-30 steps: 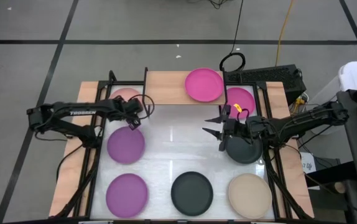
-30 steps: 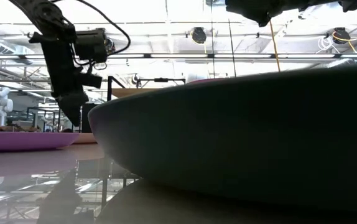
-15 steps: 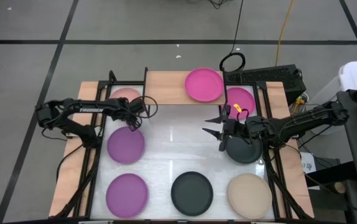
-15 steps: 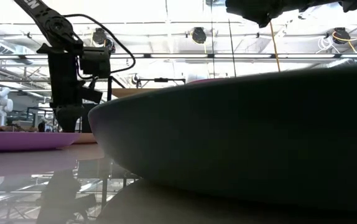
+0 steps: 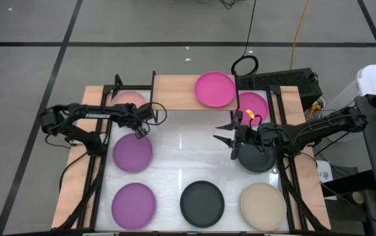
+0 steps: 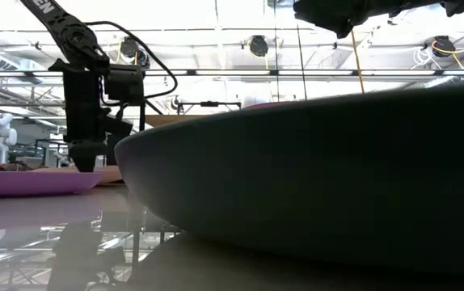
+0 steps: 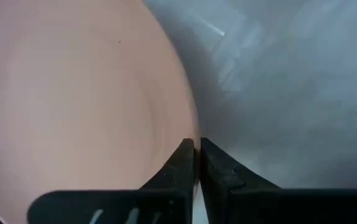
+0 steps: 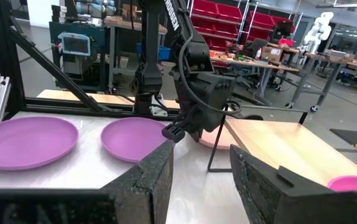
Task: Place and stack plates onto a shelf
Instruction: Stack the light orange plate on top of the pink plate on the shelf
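A pale pink plate (image 5: 128,101) lies at the table's far left, beside the shelf (image 5: 175,93), whose light-wood top carries a magenta plate (image 5: 215,89). My left gripper (image 5: 143,120) points steeply down at the pink plate's near right rim and is shut on it; the left wrist view shows the plate (image 7: 73,99) beside the closed fingers. My right gripper (image 5: 230,138) hovers open and level over the table's middle, holding nothing, its arm above a dark plate (image 5: 257,159). My left gripper pinches the pale pink plate's rim (image 7: 194,134) between its two fingers, one finger (image 7: 178,165) over the plate's inner face and the other (image 7: 219,168) outside it. The fingers come from above, slanting down. The plate lies flat on its support.
Two purple plates (image 5: 133,152) (image 5: 133,203), a dark plate (image 5: 202,202) and a beige plate (image 5: 263,203) lie on the white table. Another magenta plate (image 5: 252,105) sits right of the shelf. Black frame bars (image 5: 103,164) run along both sides.
My left gripper has come down onto the pale pink plate, tipped more upright, and shut on its rim. The plate has shifted slightly to the left.
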Tool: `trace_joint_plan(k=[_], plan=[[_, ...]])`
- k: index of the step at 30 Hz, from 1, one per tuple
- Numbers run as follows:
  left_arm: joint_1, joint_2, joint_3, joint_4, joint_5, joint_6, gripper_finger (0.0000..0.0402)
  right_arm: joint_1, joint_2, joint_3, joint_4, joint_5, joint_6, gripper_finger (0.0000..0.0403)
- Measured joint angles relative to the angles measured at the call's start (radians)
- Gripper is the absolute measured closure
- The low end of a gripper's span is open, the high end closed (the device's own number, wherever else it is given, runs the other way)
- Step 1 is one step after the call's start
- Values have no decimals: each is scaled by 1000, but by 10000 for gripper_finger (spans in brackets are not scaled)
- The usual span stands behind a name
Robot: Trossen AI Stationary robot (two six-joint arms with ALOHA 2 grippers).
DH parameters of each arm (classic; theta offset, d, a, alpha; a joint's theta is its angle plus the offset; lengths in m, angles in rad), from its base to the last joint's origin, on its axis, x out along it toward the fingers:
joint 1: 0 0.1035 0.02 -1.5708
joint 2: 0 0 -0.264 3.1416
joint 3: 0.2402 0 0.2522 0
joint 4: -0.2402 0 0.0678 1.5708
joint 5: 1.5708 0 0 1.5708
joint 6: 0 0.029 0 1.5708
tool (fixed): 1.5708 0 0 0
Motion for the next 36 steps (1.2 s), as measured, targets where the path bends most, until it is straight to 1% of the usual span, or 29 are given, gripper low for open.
trace_joint_plan(k=[4, 9, 15, 20, 23, 26, 28, 29, 32, 34, 36], plan=[[0, -37, 26, -74, 1, -32, 390, 0, 0, 0, 0, 0, 0, 264], [0, -132, 81, -146, 0, -95, 391, 0, 0, 0, -4, 0, 0, 264], [0, -295, 141, -204, -93, -188, 391, 0, 0, 0, -7, 0, 1, 264], [0, -433, 195, -200, -116, -191, 391, 0, 0, 0, -8, 0, 1, 264], [0, -502, 228, -161, -121, -180, 391, 0, 0, 0, -8, 0, 0, 264], [0, -547, 269, -80, -119, -114, 392, 0, 0, 0, -7, 0, 0, 264], [-12, -562, 299, 8, -95, -90, 392, 0, 0, 0, -7, 0, 0, 264], [-28, -563, 312, 55, -64, -86, 392, 0, 0, 0, -7, 0, 0, 264], [-96, -536, 346, 199, 36, -13, 392, 0, 0, 0, 13, -2, 1, 264], [-147, -499, 367, 290, 56, 55, 392, 0, 0, 0, 43, -2, 1, 264], [-187, -450, 398, 360, 55, 134, 392, 0, 0, 0, 67, -2, 1, 264]])
